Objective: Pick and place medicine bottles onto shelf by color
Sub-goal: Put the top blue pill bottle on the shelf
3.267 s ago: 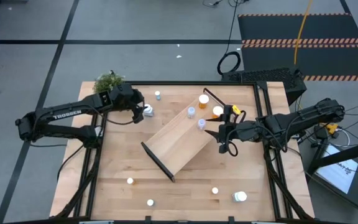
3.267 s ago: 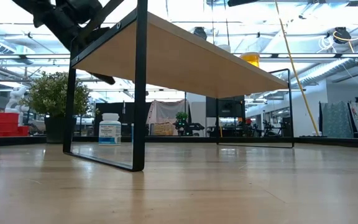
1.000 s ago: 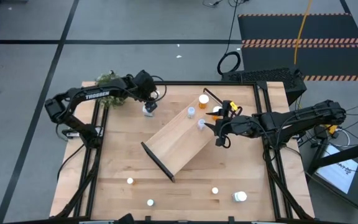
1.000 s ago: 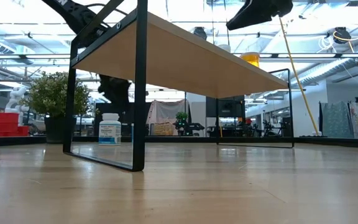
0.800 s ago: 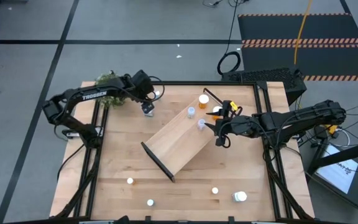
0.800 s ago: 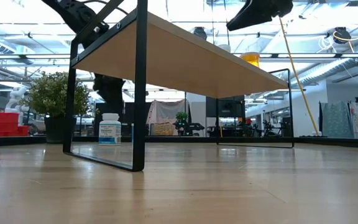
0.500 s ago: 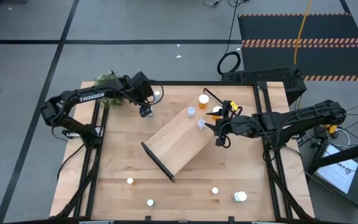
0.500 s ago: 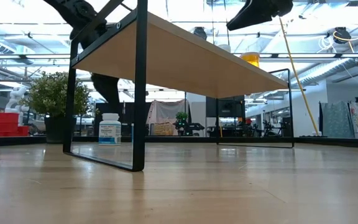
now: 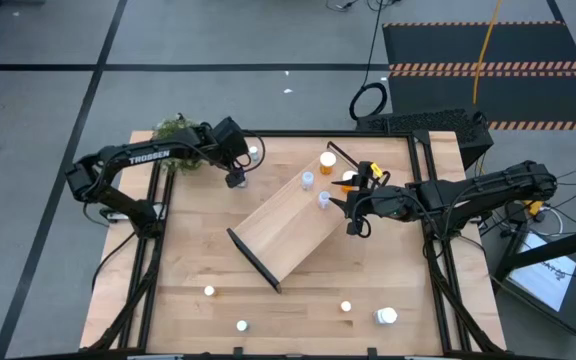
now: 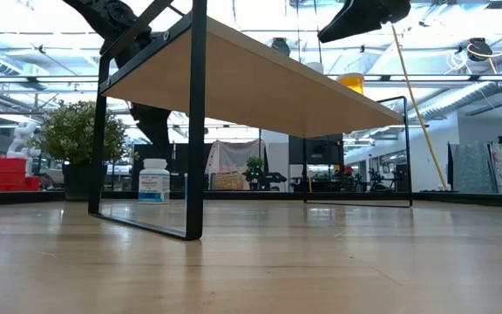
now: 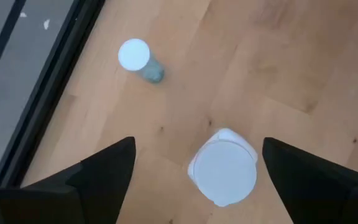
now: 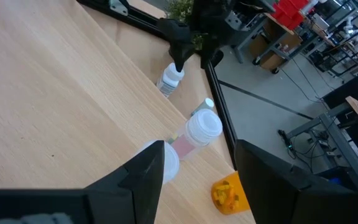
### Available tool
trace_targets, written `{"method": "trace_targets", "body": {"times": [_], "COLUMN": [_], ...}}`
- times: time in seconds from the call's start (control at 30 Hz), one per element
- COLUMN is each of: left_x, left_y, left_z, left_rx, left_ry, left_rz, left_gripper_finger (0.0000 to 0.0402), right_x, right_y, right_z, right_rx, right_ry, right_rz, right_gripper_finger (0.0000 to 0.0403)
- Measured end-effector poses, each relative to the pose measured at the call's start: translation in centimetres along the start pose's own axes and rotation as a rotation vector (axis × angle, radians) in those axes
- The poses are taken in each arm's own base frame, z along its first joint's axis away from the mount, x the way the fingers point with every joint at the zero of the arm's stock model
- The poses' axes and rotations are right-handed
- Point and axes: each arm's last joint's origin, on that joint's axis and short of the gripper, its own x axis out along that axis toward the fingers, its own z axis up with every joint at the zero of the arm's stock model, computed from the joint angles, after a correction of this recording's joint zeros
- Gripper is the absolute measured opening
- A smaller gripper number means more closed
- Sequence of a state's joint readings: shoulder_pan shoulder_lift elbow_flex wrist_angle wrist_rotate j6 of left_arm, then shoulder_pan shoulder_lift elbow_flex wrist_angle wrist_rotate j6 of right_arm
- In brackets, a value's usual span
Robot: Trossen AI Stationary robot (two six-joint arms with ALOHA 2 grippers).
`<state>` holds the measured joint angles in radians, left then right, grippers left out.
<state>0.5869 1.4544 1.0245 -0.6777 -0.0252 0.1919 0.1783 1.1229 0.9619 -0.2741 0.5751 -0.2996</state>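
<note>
The left gripper (image 9: 234, 181) has lowered over the white bottle (image 9: 238, 176), and its jaws now stand apart with the bottle upright on the tabletop (image 9: 198, 250) between them, untouched. The right gripper (image 9: 354, 220) has moved down slightly; it hovers at the shelf's far right edge with jaws partly apart and nothing clamped.

Nearest the front edge in the high view stand four loose bottles: one small (image 9: 209, 291), one small (image 9: 242, 325), one small (image 9: 346, 307) and a larger white one (image 9: 386, 316). The shelf (image 9: 288, 225) lies diagonally mid-table on black brackets, and carries a pale bottle (image 9: 324, 198) and another (image 9: 308, 179) near its far end, with an orange one (image 9: 327, 160) at the far corner. Beyond the left gripper a small blue bottle (image 9: 254, 153) stands near the table's back rail, and the plant (image 9: 176, 130) sits at the back left corner.

The left wrist view looks straight down on the white bottle's cap (image 11: 224, 169) between the dark fingers (image 11: 104, 168), with the blue bottle (image 11: 138, 58) well apart. The low view shows the white bottle (image 10: 154, 181) under the shelf board, label outward, and the plant (image 10: 75, 133) beside it. The right wrist view shows two white caps (image 12: 204, 126) close ahead and the left gripper (image 12: 188, 57) over its bottle farther off.
</note>
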Motion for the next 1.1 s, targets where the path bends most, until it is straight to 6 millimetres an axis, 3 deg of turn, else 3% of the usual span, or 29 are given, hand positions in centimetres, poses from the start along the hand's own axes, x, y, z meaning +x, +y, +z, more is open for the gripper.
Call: {"method": "trace_targets", "body": {"times": [0.43, 0.6, 0.83, 1.1], "left_x": [0.5, 2.2, 4.6, 5.4], "left_y": [1.8, 3.1, 3.9, 4.1], "left_z": [1.7, 1.7, 1.8, 1.9], "left_rx": [-0.084, -0.12, -0.156, -0.159], "left_ry": [-0.189, -0.173, -0.151, -0.16], "left_rz": [0.06, 0.064, 0.058, 0.062], "left_gripper_finger": [0.032, 0.0306, 0.0319, 0.0326], "right_x": [0.0, 0.0, 0.0, 0.0], "right_y": [-0.1, -0.1, -0.1, -0.1], "right_z": [0.1, 0.1, 0.1, 0.1], "right_rx": [0.01, 0.012, 0.012, 0.009], "right_ry": [-0.01, -0.012, -0.012, -0.011], "right_rz": [-0.004, -0.005, -0.005, -0.005], "right_gripper_finger": [0.0192, 0.0192, 0.0192, 0.0192]}}
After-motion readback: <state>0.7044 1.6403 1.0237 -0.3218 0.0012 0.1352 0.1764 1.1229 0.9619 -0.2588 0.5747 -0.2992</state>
